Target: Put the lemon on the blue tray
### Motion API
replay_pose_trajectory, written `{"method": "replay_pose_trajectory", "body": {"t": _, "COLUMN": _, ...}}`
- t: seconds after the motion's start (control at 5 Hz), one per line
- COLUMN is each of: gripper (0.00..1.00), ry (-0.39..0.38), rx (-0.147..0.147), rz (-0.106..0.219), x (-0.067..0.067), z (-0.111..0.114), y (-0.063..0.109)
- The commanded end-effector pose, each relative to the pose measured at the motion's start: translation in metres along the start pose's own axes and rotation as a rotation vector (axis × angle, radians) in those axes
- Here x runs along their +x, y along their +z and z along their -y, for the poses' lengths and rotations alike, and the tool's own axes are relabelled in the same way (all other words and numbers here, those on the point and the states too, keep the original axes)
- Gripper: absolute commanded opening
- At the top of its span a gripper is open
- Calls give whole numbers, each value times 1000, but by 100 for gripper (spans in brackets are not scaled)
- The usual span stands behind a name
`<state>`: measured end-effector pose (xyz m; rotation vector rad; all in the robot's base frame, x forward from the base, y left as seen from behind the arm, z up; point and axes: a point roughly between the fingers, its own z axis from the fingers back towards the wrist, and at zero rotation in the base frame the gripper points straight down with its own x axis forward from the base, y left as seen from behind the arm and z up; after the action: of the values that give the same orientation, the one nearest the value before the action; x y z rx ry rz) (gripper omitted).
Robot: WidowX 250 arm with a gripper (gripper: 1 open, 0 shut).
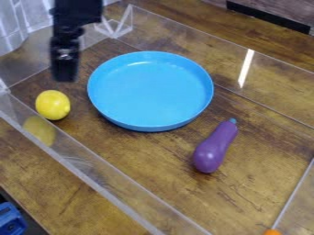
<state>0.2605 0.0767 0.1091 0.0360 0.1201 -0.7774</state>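
The lemon (51, 105) is a small bright yellow fruit lying on the wooden table, just left of the blue tray (150, 90). That tray is a wide round shallow dish with nothing in it. My gripper (64, 72) hangs above the table at the upper left, over and slightly behind the lemon, apart from it. Its dark fingers (64, 61) line up one behind the other from this angle. It stands open with nothing in it.
A purple eggplant (214, 147) lies to the right of the tray's front. A clear plastic wall (86, 170) runs along the front left edge of the work area, and another along the back right. The tabletop is dark wood.
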Motion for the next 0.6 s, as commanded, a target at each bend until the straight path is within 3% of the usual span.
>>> {"method": "replay_pose_trajectory", "body": {"t": 0.0, "gripper": 100, "ry": 55, "rx": 54, "rz": 28, "x": -14, "z": -8, "y": -1}}
{"method": "replay_pose_trajectory", "body": {"t": 0.4, "gripper": 100, "ry": 154, "rx": 66, "rz": 15, "x": -16, "z": -13, "y": -29}}
